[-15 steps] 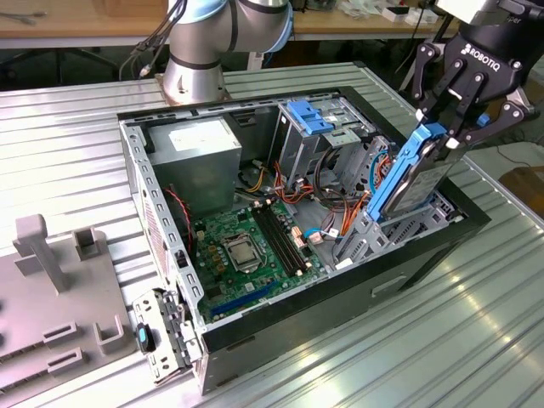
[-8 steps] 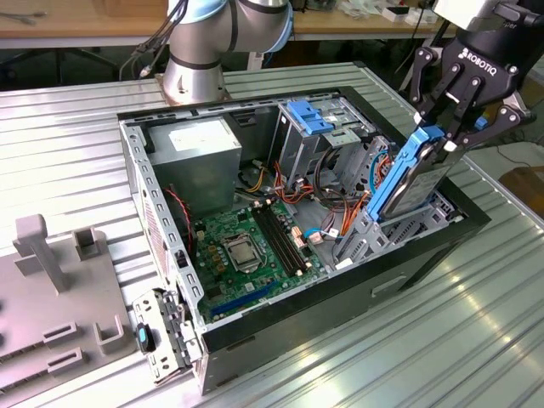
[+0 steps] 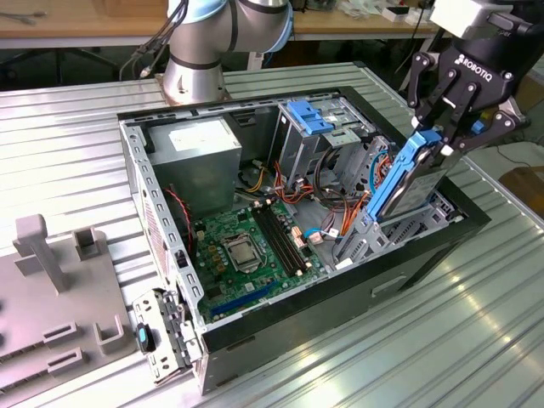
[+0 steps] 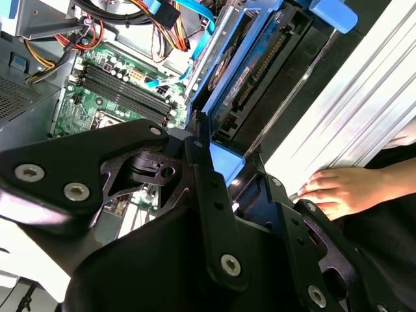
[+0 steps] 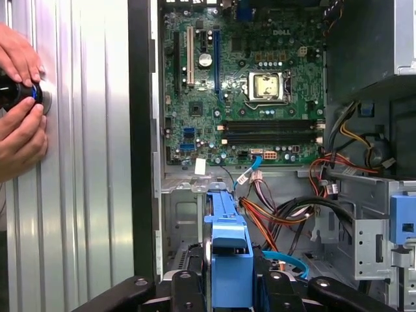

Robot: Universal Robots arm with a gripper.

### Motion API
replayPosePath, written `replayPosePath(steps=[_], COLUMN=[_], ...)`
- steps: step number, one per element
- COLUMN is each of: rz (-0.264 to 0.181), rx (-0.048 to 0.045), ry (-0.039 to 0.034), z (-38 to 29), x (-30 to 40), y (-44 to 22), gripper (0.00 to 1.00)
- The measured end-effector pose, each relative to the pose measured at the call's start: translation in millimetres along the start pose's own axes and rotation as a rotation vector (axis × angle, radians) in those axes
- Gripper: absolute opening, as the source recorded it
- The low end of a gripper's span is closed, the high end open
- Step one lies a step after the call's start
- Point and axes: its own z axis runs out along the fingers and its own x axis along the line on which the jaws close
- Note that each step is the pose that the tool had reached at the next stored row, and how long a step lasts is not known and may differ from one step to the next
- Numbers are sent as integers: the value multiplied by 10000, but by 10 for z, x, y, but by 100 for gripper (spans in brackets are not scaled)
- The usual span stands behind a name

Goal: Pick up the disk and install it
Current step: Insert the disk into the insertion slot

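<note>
Gripper point(image 5: 231, 286) clamping disk point(image 3: 408, 183) by blue rail end, holding it on edge, tilted, lower end meeting drive bay point(image 3: 365, 235) at exterior view's right; attitude likely matching bay guides for sliding in. Computer case point(image 3: 340, 299) lying open, exposing motherboard point(image 3: 246, 246).

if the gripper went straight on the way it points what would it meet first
Probably the metal drive bay just below the disk held in the gripper; depth is unclear.
</note>
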Motion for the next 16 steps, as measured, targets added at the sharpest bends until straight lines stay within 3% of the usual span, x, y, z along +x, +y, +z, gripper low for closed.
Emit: replayPosePath(steps=[16], rz=[0], rx=[0], ry=[-2], z=[128], x=[-4], y=[4], gripper=[37])
